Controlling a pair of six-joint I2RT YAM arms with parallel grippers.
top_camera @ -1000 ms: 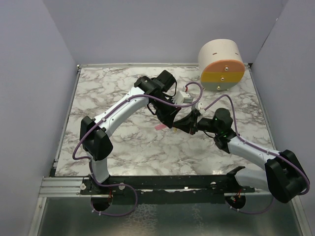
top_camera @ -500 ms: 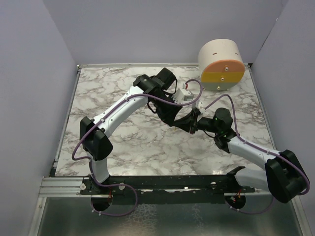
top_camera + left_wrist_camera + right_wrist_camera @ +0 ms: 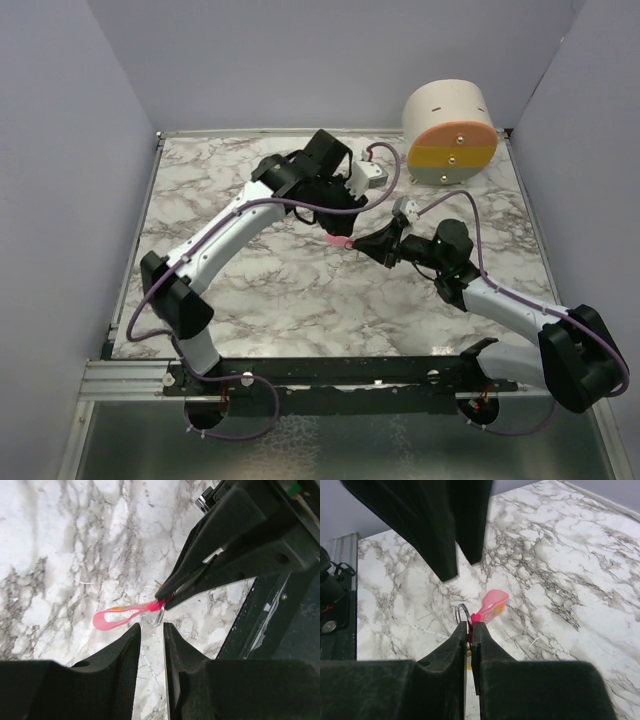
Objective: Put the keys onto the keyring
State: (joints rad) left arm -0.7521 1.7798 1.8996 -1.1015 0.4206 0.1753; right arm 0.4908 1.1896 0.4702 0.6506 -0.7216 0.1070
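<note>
A: How much room is there around the pincers?

B: Very little between them. The left pincer [image 3: 151, 628] hangs close over the tips of the right pincer [image 3: 470, 625], near but not touching. On the left pincer's outer side, bare marble table [image 3: 250, 290] runs to the raised metal edge [image 3: 133, 240]. Beyond the right pincer, in the far corner, a big cream, orange, yellow and grey cylinder [image 3: 450, 130] lies on its side, well apart from both.

A: And the grips?

B: The left pincer's fingers stand a narrow slit apart with nothing between them, so it is released. The right pincer is clenched on the stem end of the pink key [image 3: 492, 602]. The key's head sticks out past its tips, just ahead of the left pincer's tips. The keyring [image 3: 462, 613], a thin wire ring, sits at the right pincer's tips, touching the key. Whether the key is threaded on it I cannot tell. A fleck of yellow shows below the right fingers, too small to name.

A: How do the arms sit?

B: The left arm reaches long from its base, its wrist bent so the pincer points down toward the right one. The right arm lies low, its forearm stretched toward the table's middle.

A: And the surroundings?

B: White marble with grey veins, lilac walls [image 3: 300, 60] on three sides, and a metal rail [image 3: 130, 378] behind the pincers by the bases.
</note>
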